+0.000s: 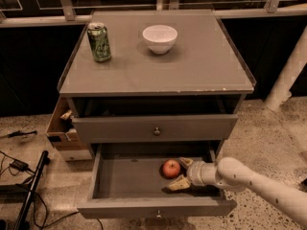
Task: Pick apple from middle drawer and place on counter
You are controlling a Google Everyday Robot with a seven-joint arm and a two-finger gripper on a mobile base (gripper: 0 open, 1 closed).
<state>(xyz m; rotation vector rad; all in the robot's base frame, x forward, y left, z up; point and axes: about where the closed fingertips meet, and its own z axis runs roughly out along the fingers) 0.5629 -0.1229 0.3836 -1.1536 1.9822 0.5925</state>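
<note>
The apple is small, round and red and lies inside the open middle drawer, right of its centre. My gripper reaches into the drawer from the right on a white arm. Its two tan fingers are spread apart, one behind and one in front of the apple's right side. The apple sits just at the mouth of the fingers, not gripped. The counter is the flat grey cabinet top above, with a chipped front edge.
A green can stands at the counter's back left and a white bowl at its back middle. A shut knobbed drawer front lies above the open drawer. A cardboard box and cables sit on the floor at left.
</note>
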